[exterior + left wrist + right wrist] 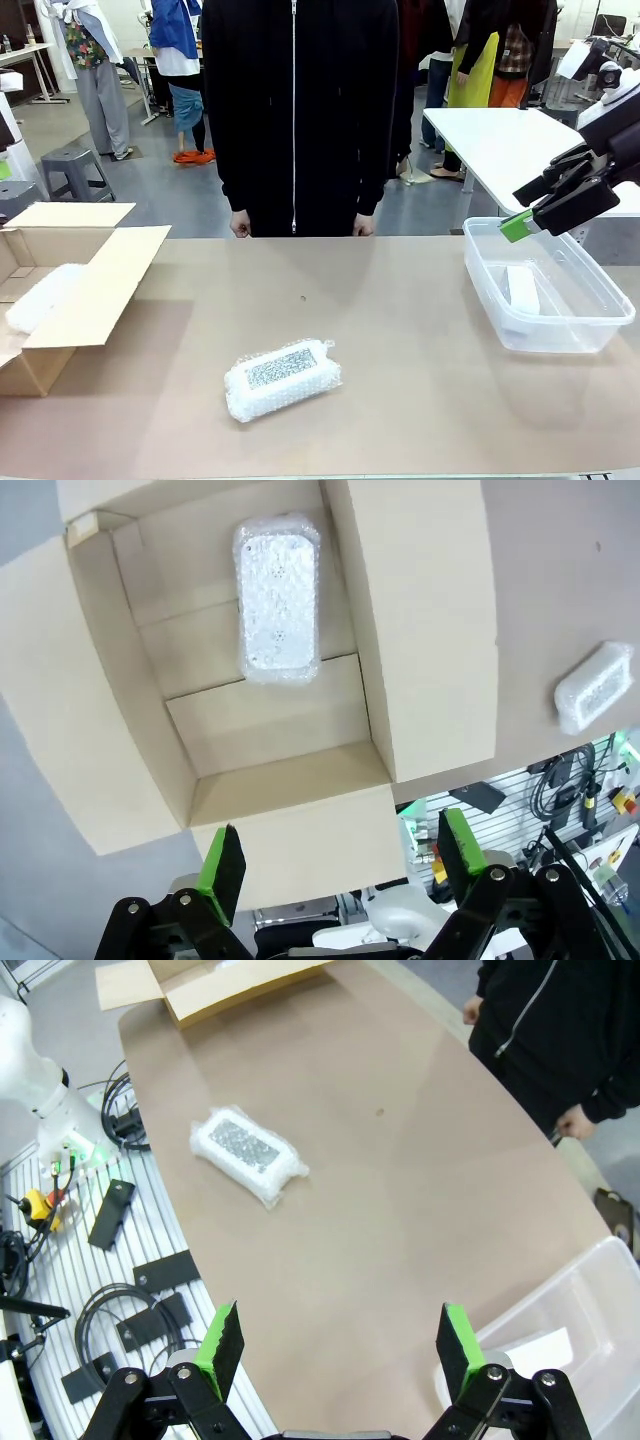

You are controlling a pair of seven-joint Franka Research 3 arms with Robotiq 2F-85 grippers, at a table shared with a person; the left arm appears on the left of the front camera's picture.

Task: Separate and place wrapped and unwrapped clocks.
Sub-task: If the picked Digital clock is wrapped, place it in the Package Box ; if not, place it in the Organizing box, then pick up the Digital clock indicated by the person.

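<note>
While both stand open and empty, the left gripper looks down into a brown cardboard box. Straight ahead of its green pads, on the box floor, lies the plain bundle: white, oblong, dimpled bubble wrap with rounded corners, its long axis running away from the gripper. The right gripper hovers above a clear plastic tub. Just below it rests the block, smooth, white and rectangular, lying along the tub's length. Well off to that gripper's left, on the tan bench, the speckled bundle shows a grey speckled panel through its wrap, its long axis slanting across the bench.
</note>
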